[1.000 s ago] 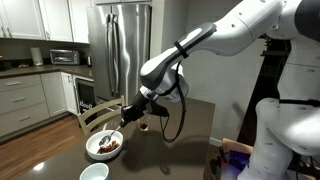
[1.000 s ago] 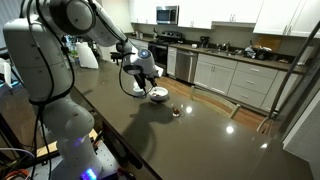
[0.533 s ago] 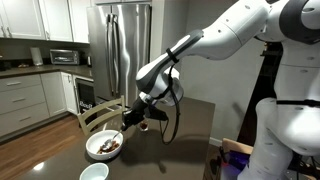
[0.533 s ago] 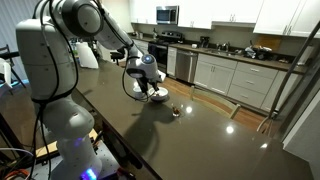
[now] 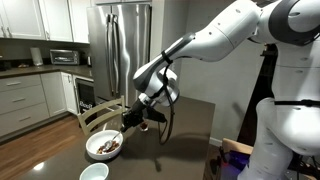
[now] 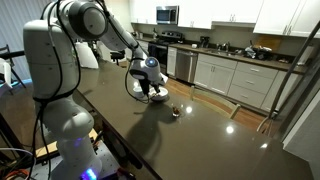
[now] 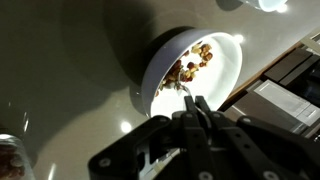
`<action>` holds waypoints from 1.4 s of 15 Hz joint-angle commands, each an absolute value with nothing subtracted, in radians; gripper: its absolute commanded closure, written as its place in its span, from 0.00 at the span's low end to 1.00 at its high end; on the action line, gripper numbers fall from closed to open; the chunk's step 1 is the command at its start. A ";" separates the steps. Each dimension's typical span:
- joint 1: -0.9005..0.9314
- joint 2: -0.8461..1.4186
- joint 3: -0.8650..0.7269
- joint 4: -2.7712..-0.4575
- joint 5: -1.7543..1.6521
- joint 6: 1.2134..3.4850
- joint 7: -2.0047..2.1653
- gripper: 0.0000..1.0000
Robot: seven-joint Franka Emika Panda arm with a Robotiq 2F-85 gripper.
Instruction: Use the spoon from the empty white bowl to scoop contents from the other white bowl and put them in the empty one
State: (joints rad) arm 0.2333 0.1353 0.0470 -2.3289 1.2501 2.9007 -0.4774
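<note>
The gripper (image 5: 131,119) hangs low over the other white bowl (image 5: 99,155), which stands near one side edge of the dark table (image 5: 190,140). In the wrist view the jaws are pressed together on the thin handle of the spoon (image 7: 185,92) – its pale end points over the rim toward the contents (image 7: 192,62), a loose brown heap. The empty white bowl (image 5: 93,172) stands just beside the wider one along the same edge – apart from the gripper.
</note>
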 commanded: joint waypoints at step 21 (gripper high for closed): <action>0.200 0.172 -0.031 -2.330 1.580 2.737 -0.708 0.24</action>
State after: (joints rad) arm 0.2078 0.1744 -0.0288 -2.3302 1.5448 2.7449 -0.6643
